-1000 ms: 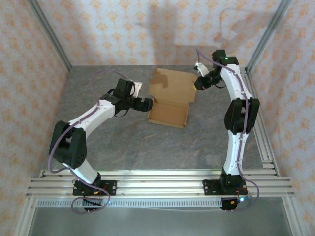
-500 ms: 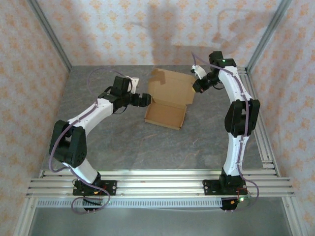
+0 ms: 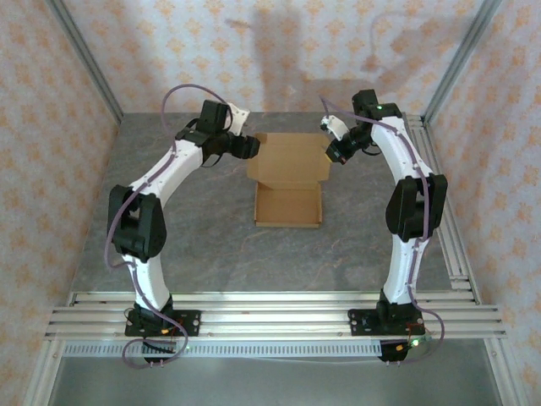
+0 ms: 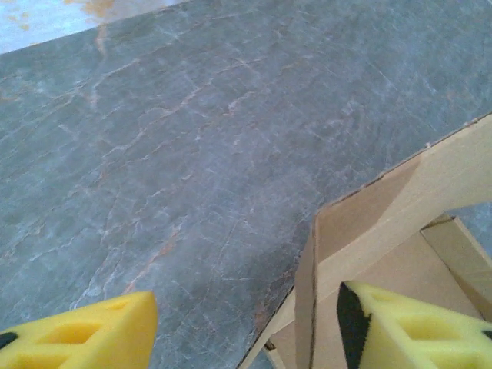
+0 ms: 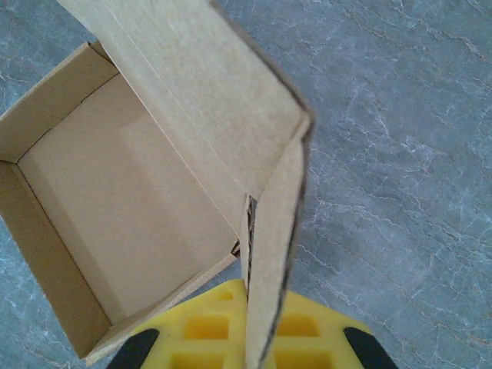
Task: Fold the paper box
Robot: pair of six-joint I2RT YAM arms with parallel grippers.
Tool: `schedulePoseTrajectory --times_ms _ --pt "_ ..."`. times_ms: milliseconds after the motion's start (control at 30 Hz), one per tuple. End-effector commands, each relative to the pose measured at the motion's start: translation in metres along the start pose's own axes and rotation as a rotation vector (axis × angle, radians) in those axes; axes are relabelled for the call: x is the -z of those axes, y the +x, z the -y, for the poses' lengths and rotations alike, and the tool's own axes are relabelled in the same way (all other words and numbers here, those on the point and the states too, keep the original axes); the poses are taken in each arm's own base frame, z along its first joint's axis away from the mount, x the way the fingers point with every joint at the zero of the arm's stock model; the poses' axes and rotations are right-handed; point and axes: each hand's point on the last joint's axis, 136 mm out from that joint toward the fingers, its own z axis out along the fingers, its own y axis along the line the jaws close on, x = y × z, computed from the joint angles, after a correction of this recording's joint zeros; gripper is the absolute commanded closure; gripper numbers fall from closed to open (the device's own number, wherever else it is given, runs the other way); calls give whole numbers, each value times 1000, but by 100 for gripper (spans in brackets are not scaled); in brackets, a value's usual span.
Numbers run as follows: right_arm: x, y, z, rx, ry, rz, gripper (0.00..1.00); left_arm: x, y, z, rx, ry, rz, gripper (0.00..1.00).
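Observation:
The paper box [image 3: 287,205] lies mid-table as a shallow brown tray, its lid [image 3: 290,159] raised at the far side. My right gripper [image 3: 336,152] is shut on the lid's right side flap [image 5: 270,231], which stands edge-on between the yellow pads [image 5: 192,334]; the open tray [image 5: 131,192] lies to its left. My left gripper [image 3: 250,147] is at the lid's left rear corner. Its yellow fingers [image 4: 84,338] stand apart, and the lid's left flap [image 4: 306,307] rises between them, close to the right finger [image 4: 407,330], with grey table under the rest of the gap.
The grey marbled tabletop [image 3: 203,245] spreads around the box. Aluminium rails [image 3: 270,309] carry both arm bases along the near edge. Patterned walls and metal posts [image 3: 84,59] close in the left, back and right sides.
The left arm has swung from the tray's left side back to the lid's left corner, its jaws narrowing. The box has turned square to the table; the right gripper still holds the flap.

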Motion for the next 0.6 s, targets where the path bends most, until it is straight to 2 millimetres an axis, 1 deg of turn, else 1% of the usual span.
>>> schedulePoseTrajectory --times_ms 0,167,200,433,567 --pt "19 -2 -9 41 18 0 100 -3 17 11 -82 99 -99 43" --pt "19 -4 -8 40 13 1 100 -7 22 10 -124 115 -126 59" --pt "19 -4 -9 40 12 2 100 -6 22 9 -124 114 -128 60" --pt "19 -7 -8 37 4 8 100 -3 21 2 -119 100 -133 81" --pt "18 -8 -8 35 3 8 100 -2 22 2 -119 102 -135 82"
